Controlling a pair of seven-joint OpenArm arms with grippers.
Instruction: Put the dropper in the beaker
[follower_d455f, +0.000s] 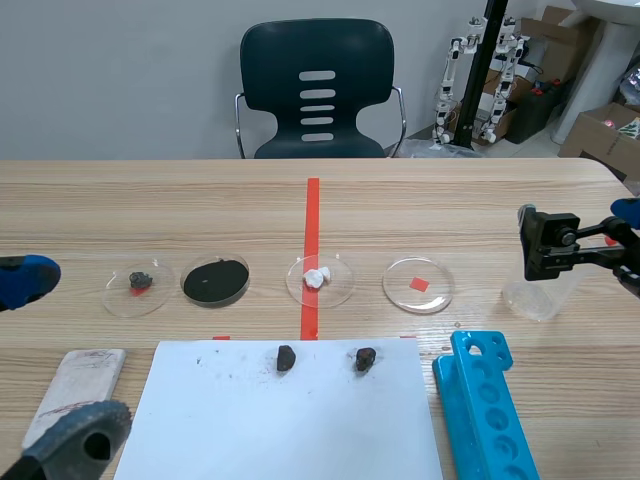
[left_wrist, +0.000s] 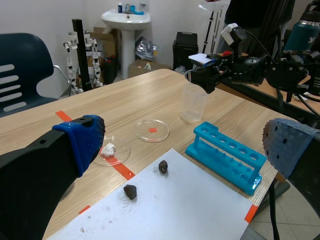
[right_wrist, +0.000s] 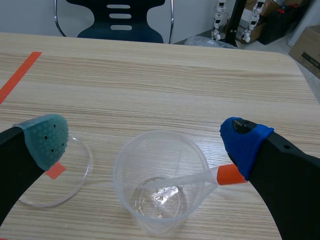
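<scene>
Dropper (right_wrist: 200, 179) — judged light, thin, slippery plastic, easily tipped — leans tip-down inside the clear beaker (right_wrist: 117, 170), its orange end over the rim just beside one pad of the right tool (right_wrist: 145, 141), whose fingers stand wide apart, as do the left tool's (left_wrist: 185, 144) — best held on the stem below the orange end.

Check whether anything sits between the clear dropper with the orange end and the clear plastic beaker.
Nothing visible does. The clear orange-ended dropper already leans inside the clear plastic beaker, tip down, orange end over the rim, beside the open right gripper.
</scene>
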